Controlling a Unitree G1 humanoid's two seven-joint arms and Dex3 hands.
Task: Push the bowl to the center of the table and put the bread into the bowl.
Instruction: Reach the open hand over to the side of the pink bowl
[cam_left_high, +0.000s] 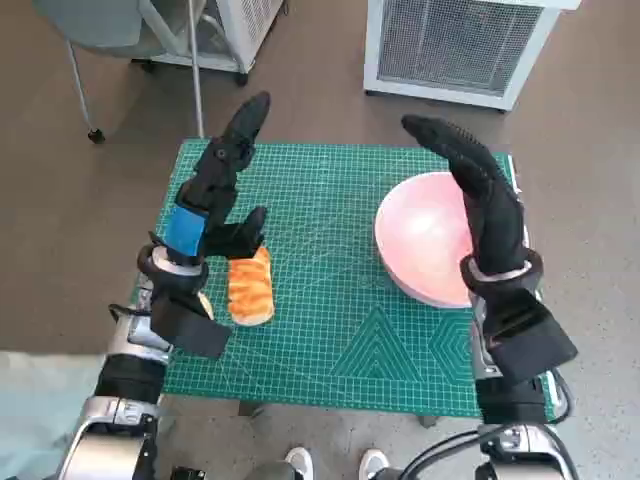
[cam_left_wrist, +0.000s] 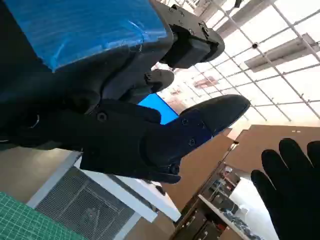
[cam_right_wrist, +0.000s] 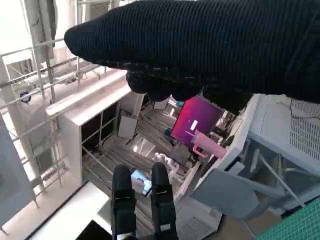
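Bread (cam_left_high: 251, 288): golden-orange, ridged, oblong loaf.

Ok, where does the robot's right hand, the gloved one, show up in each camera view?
Head view: the right hand rises at the right, over the pink bowl.
Left wrist view: the glove's fingers stand in the lower right corner.
Right wrist view: the glove is the dark band along the top.
Shared landmark: the green mat, seen as a corner in both wrist views.
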